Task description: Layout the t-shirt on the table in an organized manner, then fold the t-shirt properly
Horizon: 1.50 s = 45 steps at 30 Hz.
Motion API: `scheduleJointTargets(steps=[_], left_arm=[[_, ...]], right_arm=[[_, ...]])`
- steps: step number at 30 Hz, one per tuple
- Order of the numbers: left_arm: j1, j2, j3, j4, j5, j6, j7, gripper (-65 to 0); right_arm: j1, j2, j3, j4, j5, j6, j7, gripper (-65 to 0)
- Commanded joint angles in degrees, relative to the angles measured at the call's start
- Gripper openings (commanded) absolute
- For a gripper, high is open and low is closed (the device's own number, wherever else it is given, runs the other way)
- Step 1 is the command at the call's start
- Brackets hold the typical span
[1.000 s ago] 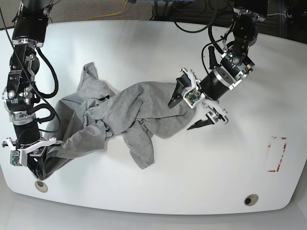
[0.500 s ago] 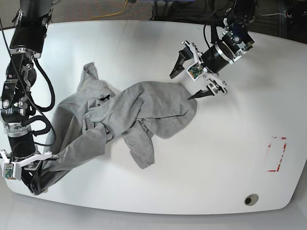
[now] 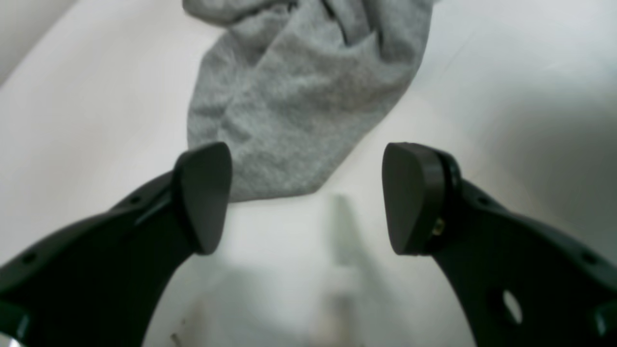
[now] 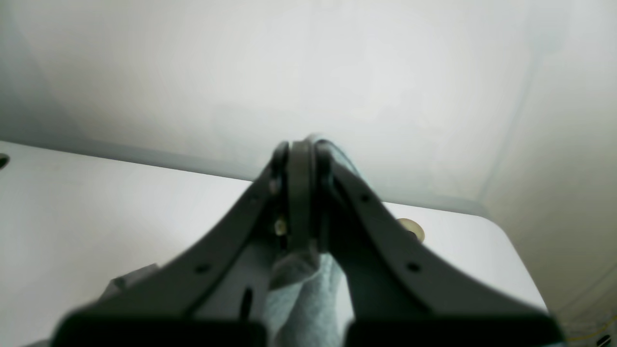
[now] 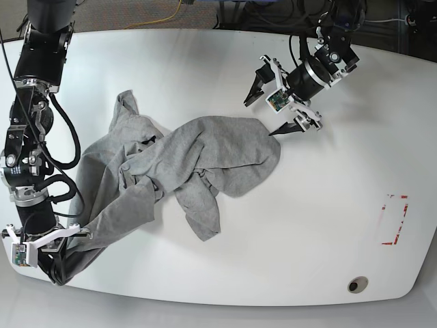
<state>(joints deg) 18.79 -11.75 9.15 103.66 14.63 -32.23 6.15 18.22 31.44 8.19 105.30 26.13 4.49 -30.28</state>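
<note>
Fingers of the right gripper pinch the t-shirt hem at table edge; left gripper spread wide above

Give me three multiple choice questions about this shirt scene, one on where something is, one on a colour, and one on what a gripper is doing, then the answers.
1. Where does the red outline mark lie on the table in the base view?
A. near the right edge
B. under the t-shirt
C. at the far left corner

2. What colour is the t-shirt?
A. navy
B. heather grey
C. white

3. What state is the left gripper in?
A. shut on cloth
B. open, holding nothing
C. out of view

Answers:
1 A, the mark sits on bare tabletop well right of the garment.
2 B, grey fabric shows in all three views.
3 B, its jaws stand apart over the table with the shirt's edge beyond them; the right gripper pinches the cloth.
</note>
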Motion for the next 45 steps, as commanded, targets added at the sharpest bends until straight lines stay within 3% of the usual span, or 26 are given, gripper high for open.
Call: scheduleJointTargets(steps=[1,17,26,34,45], left_arm=[[-1.6,-0.1,-0.1,-1.2,-0.8,0.5,-1.7,-18.9],[-6.0,-0.3,3.0,-9.5,-0.8,0.3,-1.6,-18.9],[-9.6,-0.2,4.9,-14.6,4.0,0.1,-1.6,-18.6],[-12.1,-0.3,6.5,-17.3,4.6,0.1,-1.6,-18.4],[-16.4,-0.3,9.6,-23.3,4.6,0.1,1.1,-18.7]], right_arm=[[1.6,1.0,0.6,0.8,0.1,-0.2,2.0,-65.0],[1.3,1.0,0.5,0.8,0.1,-0.2,2.0,-65.0],[1.3,1.0,0.7,0.9,0.2,-0.2,2.0,-65.0],[0.6,1.0,0.8,0.9,0.2,-0.2,2.0,-65.0],[0.5,1.0,0.8,0.9,0.3,-0.2,2.0,-65.0]])
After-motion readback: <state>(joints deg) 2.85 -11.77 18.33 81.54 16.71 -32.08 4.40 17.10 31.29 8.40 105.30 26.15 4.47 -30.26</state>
